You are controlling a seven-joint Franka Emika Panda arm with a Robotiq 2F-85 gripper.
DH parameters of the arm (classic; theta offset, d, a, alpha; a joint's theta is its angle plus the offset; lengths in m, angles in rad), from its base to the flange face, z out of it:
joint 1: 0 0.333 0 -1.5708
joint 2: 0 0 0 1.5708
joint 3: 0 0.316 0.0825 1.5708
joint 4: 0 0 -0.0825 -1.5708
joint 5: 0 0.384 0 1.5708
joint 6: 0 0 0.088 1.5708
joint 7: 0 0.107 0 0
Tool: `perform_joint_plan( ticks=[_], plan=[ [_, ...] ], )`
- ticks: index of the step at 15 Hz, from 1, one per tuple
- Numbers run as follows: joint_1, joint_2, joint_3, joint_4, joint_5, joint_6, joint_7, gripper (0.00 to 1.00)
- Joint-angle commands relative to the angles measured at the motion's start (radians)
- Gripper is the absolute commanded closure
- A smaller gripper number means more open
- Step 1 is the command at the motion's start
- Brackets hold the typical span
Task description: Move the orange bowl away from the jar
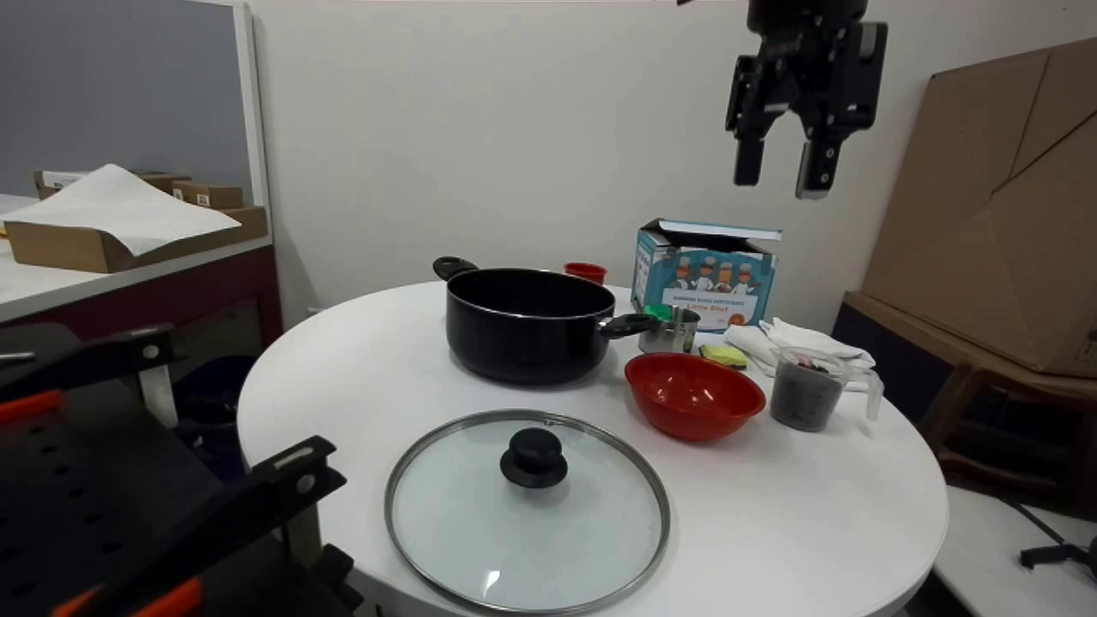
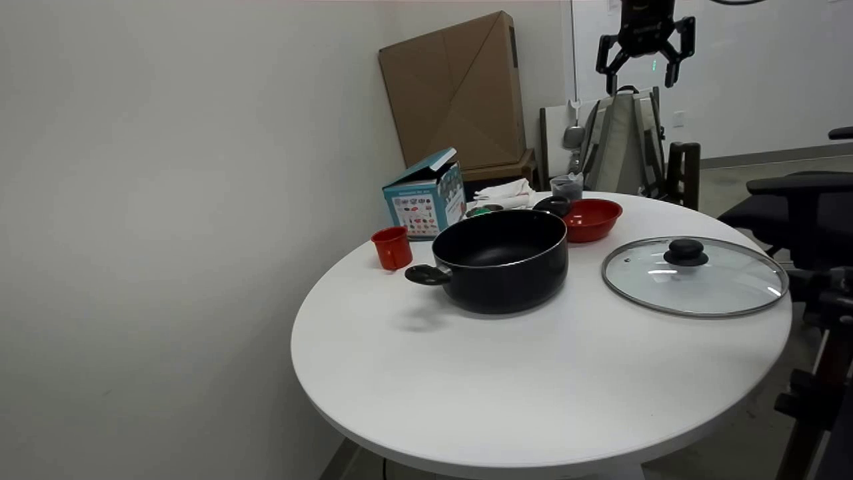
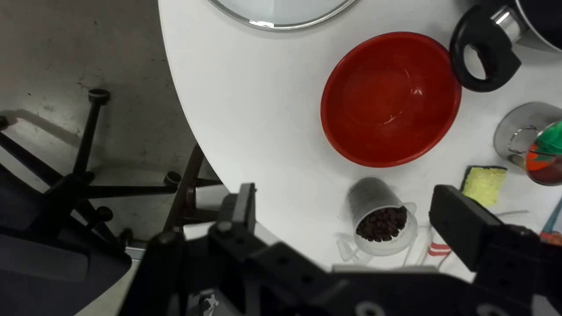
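Note:
The orange bowl (image 1: pixel 694 398), shallow and glossy red-orange, stands upright and empty on the white table. It also shows in an exterior view (image 2: pixel 594 221) and in the wrist view (image 3: pixel 390 101). The jar appears to be a clear handled jug (image 1: pixel 806 394) with dark beans inside. It stands close beside the bowl with a small gap, and shows in the wrist view (image 3: pixel 373 195) and partly hidden in an exterior view (image 2: pixel 566 188). My gripper (image 1: pixel 782 171) is open and empty, high above the table (image 2: pixel 641 81). In the wrist view the jug lies between its fingers (image 3: pixel 346 204).
A black pot (image 1: pixel 527 343) stands beside the bowl, its handle reaching the bowl's rim. A glass lid (image 1: pixel 446 514) lies in front. A metal cup (image 1: pixel 677 338), sponge (image 1: pixel 724 355), white cloth (image 1: pixel 797 338), teal box (image 1: pixel 711 283) and red mug (image 2: pixel 392 248) stand around.

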Motion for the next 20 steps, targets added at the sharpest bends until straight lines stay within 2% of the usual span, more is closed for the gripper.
perform_joint_plan(
  ticks=[1,9,15,20],
  plan=[
    [0.047,0.149,-0.004,0.093,0.022,0.001,0.033,0.0],
    [0.119,0.4,-0.015,0.263,0.032,0.0,0.042,0.0],
    [0.092,0.5,-0.035,0.354,0.073,0.022,0.037,0.0],
    [0.073,0.593,-0.018,0.399,0.139,0.063,0.033,0.0]
  ],
)
